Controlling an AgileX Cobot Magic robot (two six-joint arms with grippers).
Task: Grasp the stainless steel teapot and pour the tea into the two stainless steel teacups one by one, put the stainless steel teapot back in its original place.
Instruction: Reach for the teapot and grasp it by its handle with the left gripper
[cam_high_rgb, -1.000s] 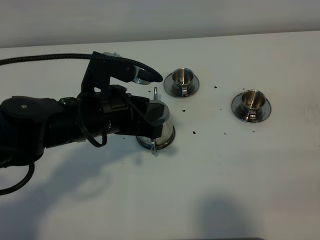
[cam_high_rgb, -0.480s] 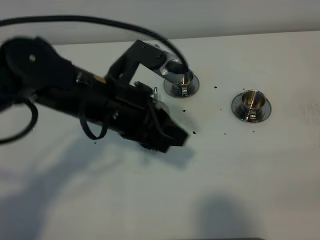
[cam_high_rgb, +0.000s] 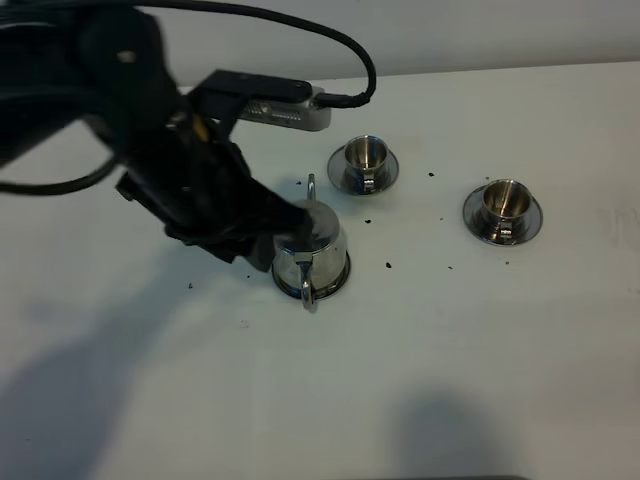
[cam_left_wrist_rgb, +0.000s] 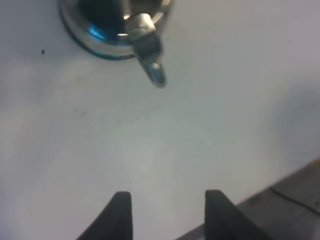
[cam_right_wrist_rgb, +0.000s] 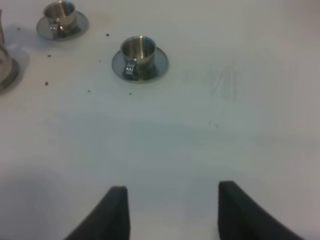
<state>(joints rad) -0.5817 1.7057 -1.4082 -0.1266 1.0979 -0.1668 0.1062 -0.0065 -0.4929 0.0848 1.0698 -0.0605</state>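
Compared the overhead shots across the last second and noticed a big swing from the left arm (cam_high_rgb: 160, 150): lying low and flat from the left side a second back, stretched right across the pot half a second back, now reared up high and angled down over it. Found the stainless steel teapot (cam_high_rgb: 325, 255) in the very same spot through all three, upright on its own wide base (cam_high_rgb: 338, 288), loop handle toward the camera, thin spout toward the back. Saw no shift in the cups either, the nearer teacup (cam_high_rgb: 364, 156) just beyond the spout and the farther teacup (cam_high_rgb: 503, 200) well off to the right, each on its own little saucer.

Checked the left wrist view and caught the left gripper (cam_left_wrist_rgb: 167, 212) with jaws spread and nothing but bare table (cam_left_wrist_rgb: 150, 140) between them, pot well ahead of the tips, so definitely not holding anything. Same story for the right gripper (cam_right_wrist_rgb: 172, 212): spread, empty, hanging back over open table. Couldn't make out any tea in the cups.

Read all this as repositioning, not progress: lots of arm motion, zero pot motion, no grip. Figured on needing a proper clamp on that handle before any pouring.
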